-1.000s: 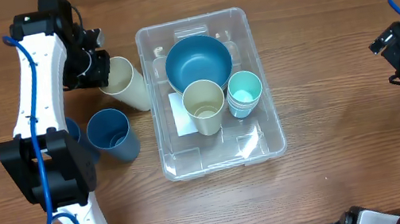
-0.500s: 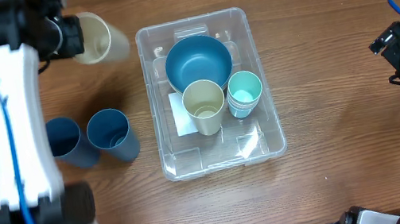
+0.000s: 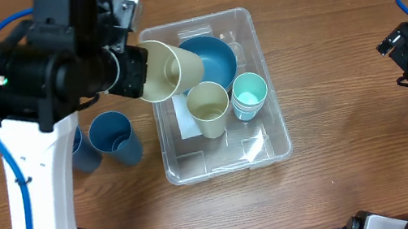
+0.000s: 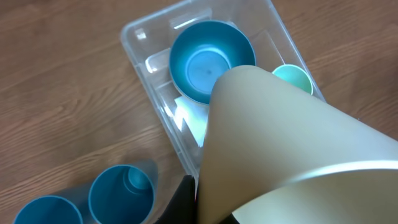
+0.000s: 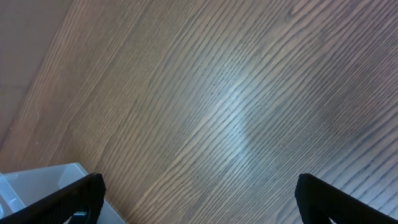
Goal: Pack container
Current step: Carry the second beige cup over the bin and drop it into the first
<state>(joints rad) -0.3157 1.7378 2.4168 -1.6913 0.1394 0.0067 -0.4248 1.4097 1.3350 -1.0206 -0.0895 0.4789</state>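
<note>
The wooden desk (image 3: 328, 70) carries everything, and the white left arm (image 3: 34, 182) rises from its near left corner and reaches up over the left half. The container (image 3: 227, 158), clear and rectangular, sits about the middle of the desk, a little toward the far edge, its long sides running from far to near, with a white label (image 3: 184, 116) showing through its base. In its far end rests a blue bowl (image 3: 215, 55), mouth up. The left gripper (image 3: 131, 70) is closed tight on a cream cup (image 3: 168, 69), which hangs on its side over the container's far left corner, its narrow base pointing toward the bowl and covering part of the bowl's left rim from above; in the left wrist view this cup fills most of the picture. Just nearer than the bowl a second cream cup (image 3: 209, 107) stands upright inside the container, and beside it, toward the right wall, stands a stack of teal cups (image 3: 249, 93). On the desk left of the container lie two blue cups (image 3: 113, 137), one partly hidden under the arm. The right gripper (image 5: 199, 183) hovers near the right edge, well apart from the container, its fingers spread wide and holding nothing.
</note>
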